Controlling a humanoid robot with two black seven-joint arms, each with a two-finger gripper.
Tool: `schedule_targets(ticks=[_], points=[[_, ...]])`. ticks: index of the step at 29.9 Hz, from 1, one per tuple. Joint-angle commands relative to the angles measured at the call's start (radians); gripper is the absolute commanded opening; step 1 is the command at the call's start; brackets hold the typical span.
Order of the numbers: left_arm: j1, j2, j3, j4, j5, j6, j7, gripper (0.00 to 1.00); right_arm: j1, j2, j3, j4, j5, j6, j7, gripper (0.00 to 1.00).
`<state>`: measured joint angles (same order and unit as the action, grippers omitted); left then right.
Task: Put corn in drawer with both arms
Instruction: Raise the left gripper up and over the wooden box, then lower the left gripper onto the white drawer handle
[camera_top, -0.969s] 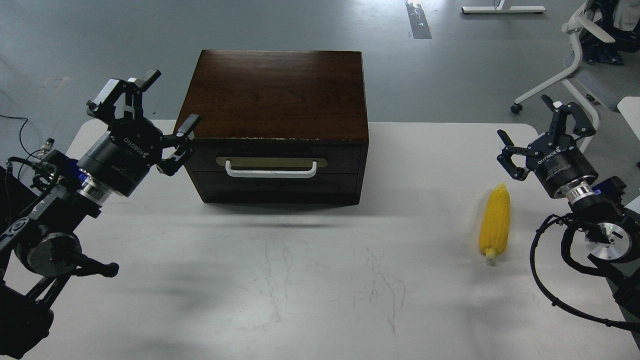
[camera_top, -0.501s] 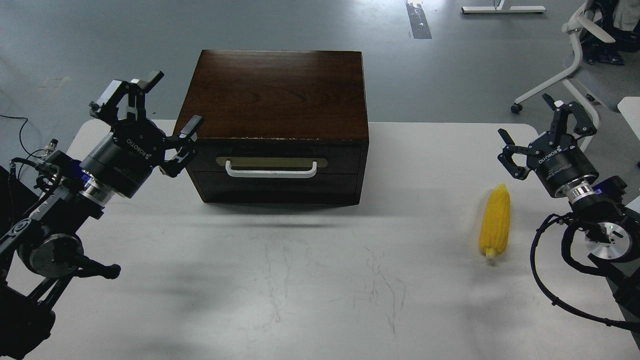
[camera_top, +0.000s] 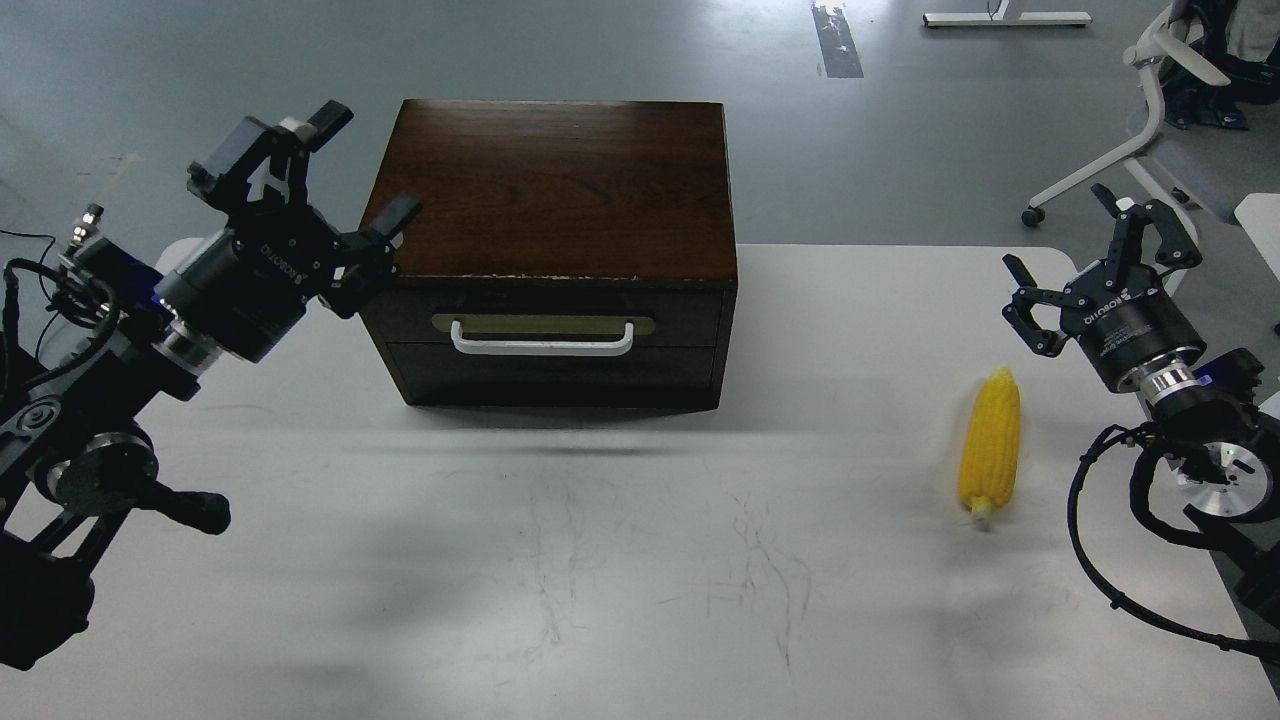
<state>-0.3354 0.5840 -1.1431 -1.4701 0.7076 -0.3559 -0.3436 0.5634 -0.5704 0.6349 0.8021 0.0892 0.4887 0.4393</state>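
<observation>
The yellow corn (camera_top: 990, 442) lies on the white table (camera_top: 640, 560) at the right, pale stub toward me. The dark brown wooden box (camera_top: 552, 240) stands at the table's back middle. Its drawer (camera_top: 545, 318) is closed, with a white bar handle (camera_top: 542, 340) on a brass plate. My left gripper (camera_top: 345, 180) is open and empty, raised beside the box's upper left corner. My right gripper (camera_top: 1090, 255) is open and empty, above the table's right edge, behind and to the right of the corn.
A plain lower front panel (camera_top: 548, 375) sits under the drawer. A white office chair (camera_top: 1150, 110) stands on the grey floor at the back right. A black cable (camera_top: 1110, 560) loops from the right arm over the table's right side.
</observation>
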Motion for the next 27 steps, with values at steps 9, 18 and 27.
schedule_targets(ticks=[9,18,27], points=[[-0.392,0.270,0.098,0.016,0.142,-0.133,-0.012,0.98,0.013,-0.003,-0.001,-0.001,-0.002,0.000,0.001,1.00],[-0.774,0.290,0.247,0.017,0.498,-0.133,-0.021,0.99,0.024,-0.003,-0.003,-0.001,-0.005,0.000,0.001,1.00],[-0.965,0.221,0.505,0.019,0.668,-0.133,-0.026,0.98,0.024,-0.006,-0.003,0.000,-0.005,0.000,0.001,1.00]])
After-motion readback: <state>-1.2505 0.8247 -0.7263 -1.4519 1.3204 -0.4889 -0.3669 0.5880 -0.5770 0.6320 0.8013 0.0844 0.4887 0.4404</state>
